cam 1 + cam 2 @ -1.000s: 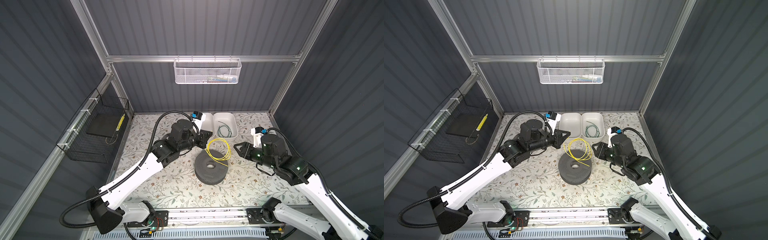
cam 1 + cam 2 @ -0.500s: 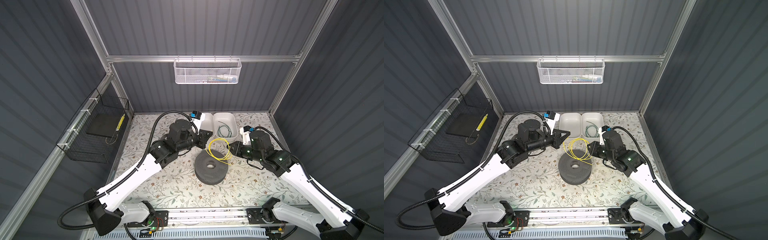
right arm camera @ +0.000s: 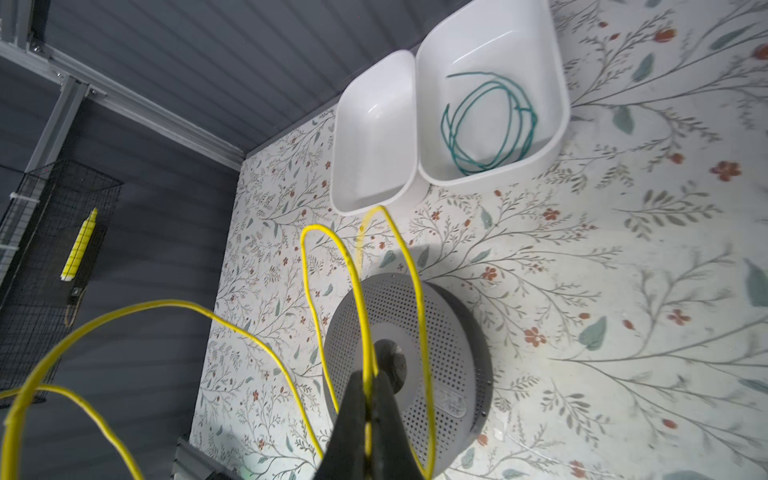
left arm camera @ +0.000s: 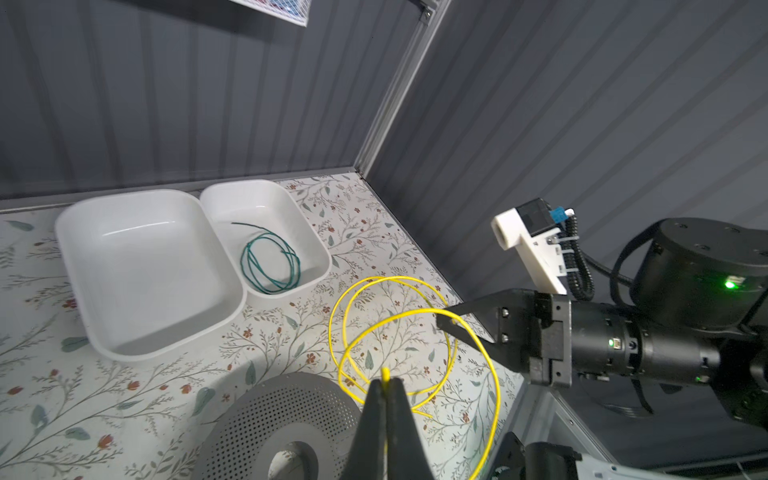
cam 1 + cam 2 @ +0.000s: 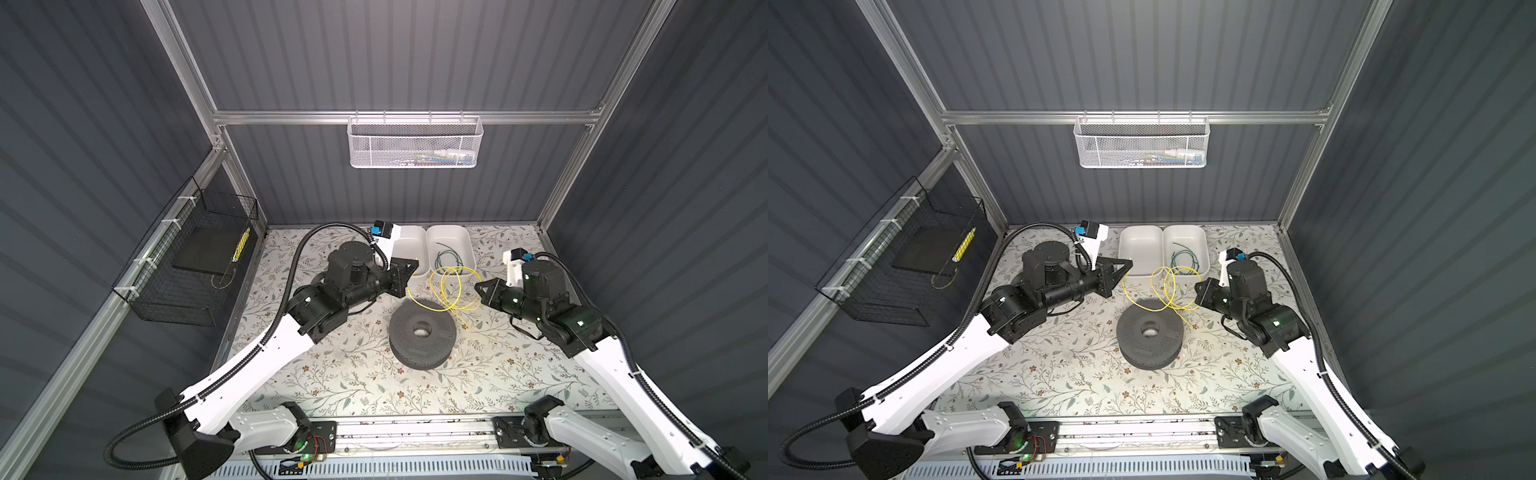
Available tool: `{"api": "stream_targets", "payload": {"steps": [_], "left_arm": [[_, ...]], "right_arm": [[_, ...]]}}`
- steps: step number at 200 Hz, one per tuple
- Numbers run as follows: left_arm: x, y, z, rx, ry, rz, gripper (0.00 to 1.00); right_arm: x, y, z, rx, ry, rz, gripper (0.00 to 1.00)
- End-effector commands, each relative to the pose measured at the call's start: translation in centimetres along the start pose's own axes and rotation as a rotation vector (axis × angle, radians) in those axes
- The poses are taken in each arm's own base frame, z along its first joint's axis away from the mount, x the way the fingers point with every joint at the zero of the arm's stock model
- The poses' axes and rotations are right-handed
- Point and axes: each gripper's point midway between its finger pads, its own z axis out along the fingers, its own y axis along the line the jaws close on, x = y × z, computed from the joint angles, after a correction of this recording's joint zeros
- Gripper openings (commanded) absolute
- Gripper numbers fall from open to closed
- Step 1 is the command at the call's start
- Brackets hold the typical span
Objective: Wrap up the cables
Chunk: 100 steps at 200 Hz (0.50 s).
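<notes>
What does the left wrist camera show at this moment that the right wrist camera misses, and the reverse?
Left wrist only: the right gripper seen from outside, and the left gripper pinching the yellow cable. Right wrist only: the black wire basket on the side wall. Both: the yellow cable's loops, the green cable coiled in a white tray, and the grey perforated disc.

Right hand (image 3: pixel 368 380) tight on the looping yellow cable (image 3: pixel 420 299)
</notes>
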Motion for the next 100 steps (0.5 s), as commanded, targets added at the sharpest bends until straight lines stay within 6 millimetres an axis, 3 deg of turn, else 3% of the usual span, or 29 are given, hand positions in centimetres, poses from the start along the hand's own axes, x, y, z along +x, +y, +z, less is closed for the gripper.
{"api": "stream_targets", "payload": {"steps": [1, 39, 100], "left_arm": [[-1.6, 3.4, -3.1, -0.178, -0.096, -0.064, 0.0], [-2.6, 10.6, -7.1, -0.397, -0.169, -0.227, 0.0], [-3.3, 17.0, -9.7, -0.588, -0.188, -0.32, 0.0]], "right_arm": [[-0.1, -3.5, -1.2, 0.101, -0.018, -0.011, 0.0], [-0.4, -6.5, -2.3, 0.146, -0.034, 0.034, 0.0], [-0.5, -10.4, -3.9, 0.221, -0.084, 0.127, 0.0]]}}
